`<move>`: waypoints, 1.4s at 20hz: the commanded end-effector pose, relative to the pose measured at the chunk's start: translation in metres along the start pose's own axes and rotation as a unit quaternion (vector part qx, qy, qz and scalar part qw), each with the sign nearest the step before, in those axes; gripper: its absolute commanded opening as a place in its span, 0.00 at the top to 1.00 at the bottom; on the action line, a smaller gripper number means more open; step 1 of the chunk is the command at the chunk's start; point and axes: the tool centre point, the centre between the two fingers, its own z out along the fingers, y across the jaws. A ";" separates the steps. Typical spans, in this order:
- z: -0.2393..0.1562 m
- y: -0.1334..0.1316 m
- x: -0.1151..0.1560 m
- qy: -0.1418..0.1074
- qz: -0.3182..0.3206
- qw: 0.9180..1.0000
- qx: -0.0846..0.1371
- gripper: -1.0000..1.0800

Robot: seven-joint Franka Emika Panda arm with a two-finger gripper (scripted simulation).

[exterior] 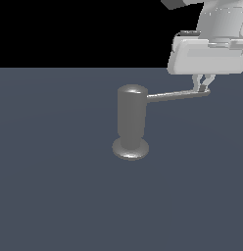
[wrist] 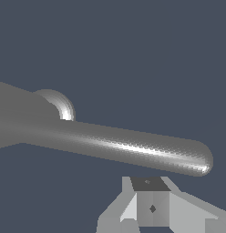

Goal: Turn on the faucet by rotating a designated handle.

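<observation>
1. The gripper (exterior: 203, 87) hangs from its pale grey housing at the upper part of the exterior view's right, its two short fingers (exterior: 196, 83) pointing down and close together at the outer end of the handle (exterior: 175, 96). The tips sit right at the rod's rounded tip; whether they pinch it or merely rest against it cannot be told.
2. In the wrist view only one grey finger block (wrist: 151, 205) shows, just beside the rod's end, and no clear gap or contact can be read there.
3. The handle is a slim grey metallic rod with a rounded tip, running nearly level from the upper part of the faucet (exterior: 131, 120) toward the exterior view's right, rising slightly toward the gripper. In the wrist view it (wrist: 133, 148) fills the frame as a long shining bar with a bright streak along it.
4. The faucet is a thick upright grey cylinder with a domed top, standing on a round flared base disc (exterior: 130, 148), near the middle of the scene.
5. Around it lies a flat, plain slate-blue floor (exterior: 55, 186).
6. Behind the floor's far edge the backdrop (exterior: 69, 29) is solid black.
</observation>
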 end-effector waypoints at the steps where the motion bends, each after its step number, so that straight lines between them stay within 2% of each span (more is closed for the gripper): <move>1: 0.014 0.021 -0.008 -0.013 0.017 1.000 0.000 1.00; 5: 0.015 0.027 -0.002 -0.014 0.018 1.000 0.001 1.00; 6: 0.000 0.004 0.013 0.000 -0.003 1.000 0.002 1.00; 28: 0.009 0.002 0.083 -0.006 0.006 1.000 0.001 1.00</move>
